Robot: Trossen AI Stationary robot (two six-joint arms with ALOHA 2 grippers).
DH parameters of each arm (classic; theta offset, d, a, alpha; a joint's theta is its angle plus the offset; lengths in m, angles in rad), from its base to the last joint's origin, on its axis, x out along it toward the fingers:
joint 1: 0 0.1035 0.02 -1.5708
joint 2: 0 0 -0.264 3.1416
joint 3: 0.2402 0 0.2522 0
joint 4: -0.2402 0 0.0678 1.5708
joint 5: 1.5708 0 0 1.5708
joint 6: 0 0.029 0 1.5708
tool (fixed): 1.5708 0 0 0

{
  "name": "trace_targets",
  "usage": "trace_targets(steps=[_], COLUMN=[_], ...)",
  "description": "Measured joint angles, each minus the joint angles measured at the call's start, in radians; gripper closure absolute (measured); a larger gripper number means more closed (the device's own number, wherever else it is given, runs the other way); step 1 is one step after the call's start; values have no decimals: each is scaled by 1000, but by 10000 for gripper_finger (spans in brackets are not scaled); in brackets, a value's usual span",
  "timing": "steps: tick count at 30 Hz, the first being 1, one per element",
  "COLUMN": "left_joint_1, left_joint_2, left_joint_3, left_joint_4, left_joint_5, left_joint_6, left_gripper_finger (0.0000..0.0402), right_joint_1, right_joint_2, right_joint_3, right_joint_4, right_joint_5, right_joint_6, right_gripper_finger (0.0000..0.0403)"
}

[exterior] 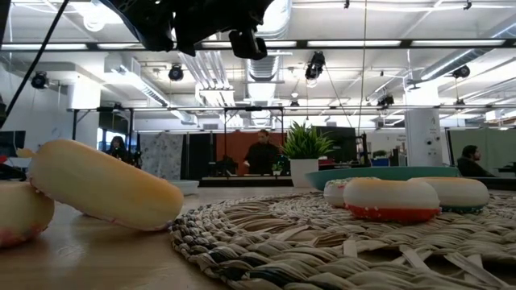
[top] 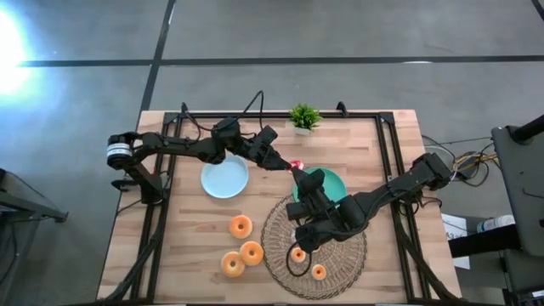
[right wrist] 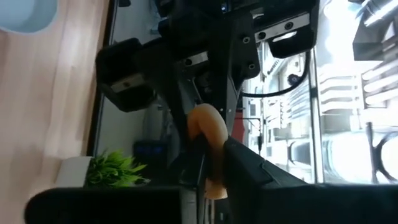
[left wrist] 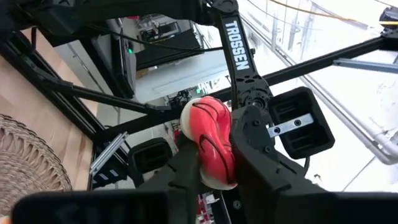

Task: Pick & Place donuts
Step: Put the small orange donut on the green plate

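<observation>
Pink-iced donut (left wrist: 208,146) fills my left wrist view, pinched between left gripper (top: 293,166) fingers, held above green plate (top: 336,183) edge. My right gripper (top: 299,176) fingers clamp the same donut's plain orange side. Three donuts (top: 240,227) lie on table (top: 187,246), at least three on woven mat (top: 340,263).

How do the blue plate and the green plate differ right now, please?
The blue plate lies in plain view with nothing on it, while the green plate is partly hidden under the right gripper. The blue plate sits entirely on bare wood; the green plate lies against the woven mat. Both are round and flat.
</observation>
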Motion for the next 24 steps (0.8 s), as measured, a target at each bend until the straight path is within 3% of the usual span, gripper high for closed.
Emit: trace_targets(steps=[6,11,15,20,24], left_joint_1=[8,29,49,63,59], left_joint_2=[0,0,0,-1,-1], left_joint_3=[0,0,0,0,0], left_joint_4=[-4,-6,-37,-149,-400], left_joint_5=[2,-1,-12,-26,-89], left_joint_6=[28,46,83,175,347], left_gripper_finger=[391,396,397,398,398], right_joint_1=[3,21,47,93,100], right_joint_2=[0,0,0,-15,-35], right_joint_3=[0,0,0,2,15], right_joint_4=[-1,-8,-89,-307,-562], right_joint_5=[-10,-11,-28,-139,-385], right_joint_6=[94,193,377,869,1507], right_gripper_finger=[330,294,263,236,232])
